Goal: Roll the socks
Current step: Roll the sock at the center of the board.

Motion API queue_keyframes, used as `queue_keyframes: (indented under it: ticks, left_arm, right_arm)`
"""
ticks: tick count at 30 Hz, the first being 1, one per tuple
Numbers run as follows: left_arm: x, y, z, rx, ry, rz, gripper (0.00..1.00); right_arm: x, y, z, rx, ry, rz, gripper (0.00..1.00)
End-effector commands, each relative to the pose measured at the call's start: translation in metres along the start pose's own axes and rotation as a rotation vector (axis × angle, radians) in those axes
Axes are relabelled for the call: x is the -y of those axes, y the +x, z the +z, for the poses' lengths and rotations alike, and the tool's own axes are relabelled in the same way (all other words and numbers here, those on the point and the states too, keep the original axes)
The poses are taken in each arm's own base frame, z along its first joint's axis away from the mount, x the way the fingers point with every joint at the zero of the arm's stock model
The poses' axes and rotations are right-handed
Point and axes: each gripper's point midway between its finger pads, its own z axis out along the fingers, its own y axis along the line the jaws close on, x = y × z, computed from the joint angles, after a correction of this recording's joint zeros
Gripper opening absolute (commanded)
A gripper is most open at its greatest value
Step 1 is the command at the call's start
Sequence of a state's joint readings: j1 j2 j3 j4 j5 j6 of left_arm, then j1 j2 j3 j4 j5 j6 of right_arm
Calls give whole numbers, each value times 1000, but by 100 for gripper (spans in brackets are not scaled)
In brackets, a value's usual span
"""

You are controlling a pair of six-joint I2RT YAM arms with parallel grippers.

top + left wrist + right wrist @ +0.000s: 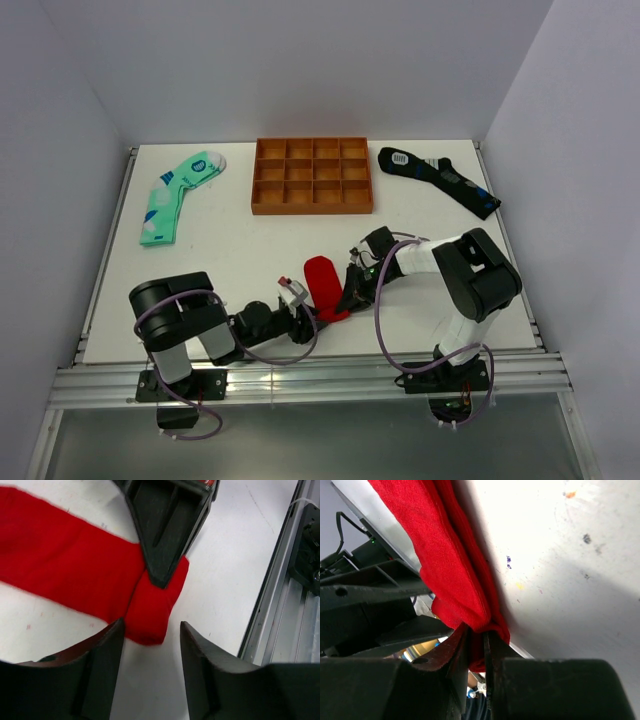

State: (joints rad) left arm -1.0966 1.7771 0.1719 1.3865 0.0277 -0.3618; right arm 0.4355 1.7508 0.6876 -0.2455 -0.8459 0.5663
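A red sock lies near the front middle of the table, its near end folded over. My right gripper is shut on that folded end, which shows pinched between its fingers in the right wrist view. My left gripper is open just left of the fold. In the left wrist view its fingers straddle the lower end of the red fold, with the right gripper's tip on top of the sock. A green patterned sock and a dark sock lie at the back.
An orange wooden tray with several compartments stands at the back middle. The aluminium rail runs along the table's near edge, close in front of both grippers; it also shows in the left wrist view.
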Motion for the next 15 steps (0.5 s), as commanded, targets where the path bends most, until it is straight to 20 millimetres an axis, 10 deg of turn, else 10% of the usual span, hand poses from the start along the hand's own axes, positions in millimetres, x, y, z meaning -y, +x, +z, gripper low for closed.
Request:
queue_keyframes:
  ticks: [1,15]
  left_arm:
    - [11,-35,-11,152,38,-43,55]
    - [4,-36,-5,129,-32,-185,52]
  right_arm:
    - [83,33,1,-38,357,263,0]
    - [83,29,0,-19,368,252,0]
